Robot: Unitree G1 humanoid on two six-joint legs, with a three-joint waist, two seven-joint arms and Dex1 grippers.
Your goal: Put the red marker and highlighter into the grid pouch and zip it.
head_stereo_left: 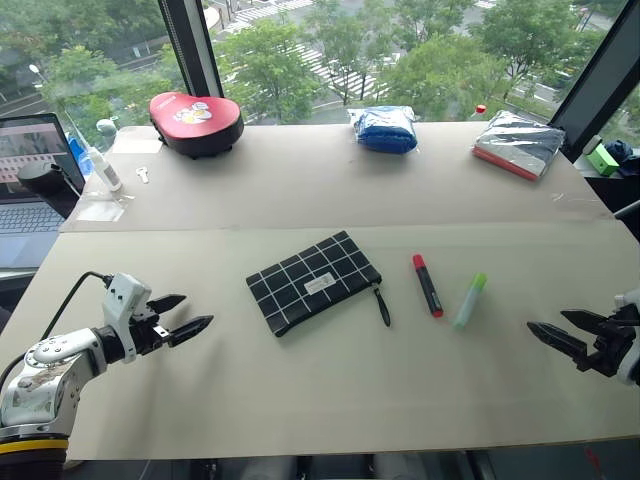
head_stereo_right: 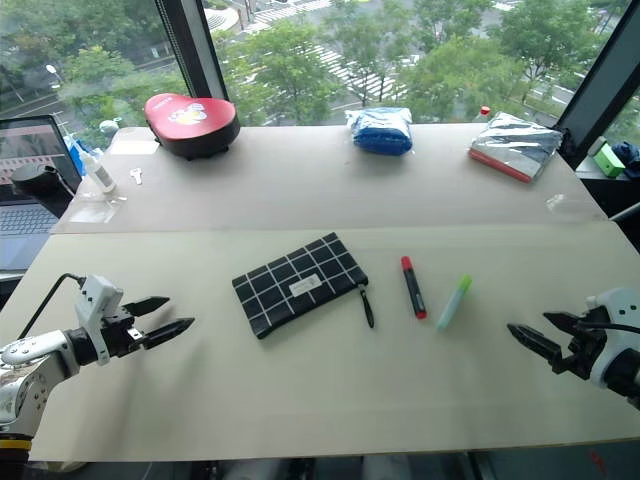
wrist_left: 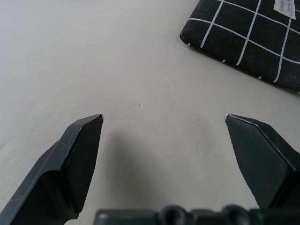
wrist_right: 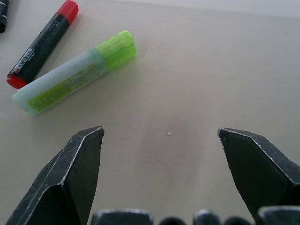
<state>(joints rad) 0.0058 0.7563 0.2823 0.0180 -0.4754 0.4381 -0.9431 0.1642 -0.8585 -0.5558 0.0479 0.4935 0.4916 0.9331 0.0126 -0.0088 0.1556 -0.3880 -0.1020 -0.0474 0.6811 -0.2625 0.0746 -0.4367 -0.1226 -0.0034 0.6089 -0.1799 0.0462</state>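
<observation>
The grid pouch lies flat in the middle of the table, black with white lines, its zipper strap trailing toward the right. Just right of it lies the red marker, and beside that the pale green highlighter with its lime cap at the far end. My left gripper hovers open to the left of the pouch, pointing at it, nothing between its fingers. At the table's right edge my right gripper is open and empty, aimed toward the highlighter and marker.
Along the far side sit a red heart-shaped case, a blue bundle and a silver packet. A laptop and a small bottle stand at the far left. A cable runs to my left wrist.
</observation>
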